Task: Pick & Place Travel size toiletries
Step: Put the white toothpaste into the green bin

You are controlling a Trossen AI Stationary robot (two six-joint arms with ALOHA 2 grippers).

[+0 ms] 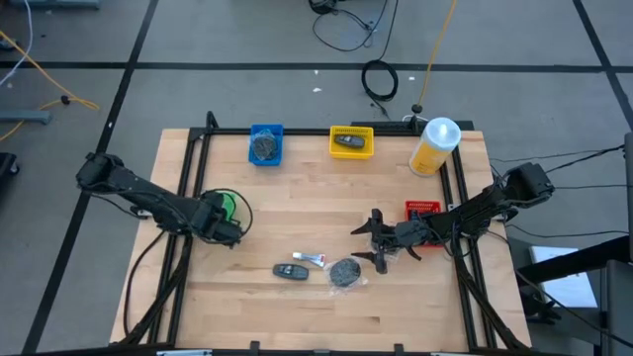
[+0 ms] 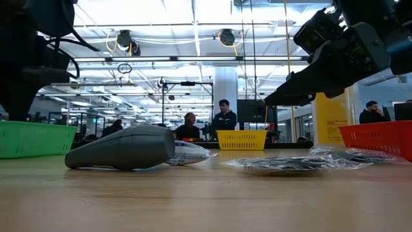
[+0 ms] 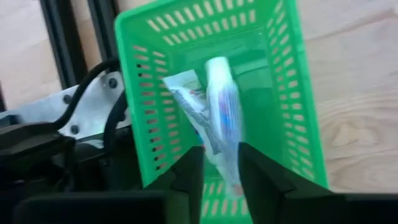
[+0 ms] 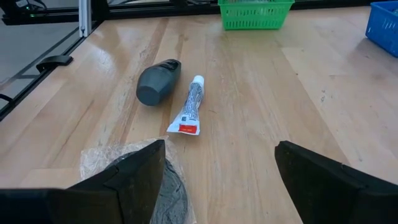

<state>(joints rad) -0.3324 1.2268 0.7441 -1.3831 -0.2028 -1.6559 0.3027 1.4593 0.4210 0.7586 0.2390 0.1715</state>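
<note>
Here the left gripper (image 3: pixel 221 177) hangs over the green basket (image 1: pixel 229 205) at the table's left side, its fingers (image 3: pixel 261 180) a little apart with a slim white tube (image 3: pixel 222 106) lying between and beyond them inside the basket; whether they touch the tube cannot be told. The right gripper (image 1: pixel 374 240) sits near the middle of the table with its fingers spread wide and nothing between them, just beside a wrapped grey disc (image 1: pixel 344 273). Left of the disc lie a small white tube (image 1: pixel 309 259) and a dark oblong bottle (image 1: pixel 290 270), close together on the wood. At the far edge, a blue tray (image 1: pixel 265 144) holds another wrapped disc and a yellow tray (image 1: pixel 351 141) holds a dark bottle. A red tray (image 1: pixel 422 210) and a tall yellow bottle (image 1: pixel 435 145) stand on the right.
</note>
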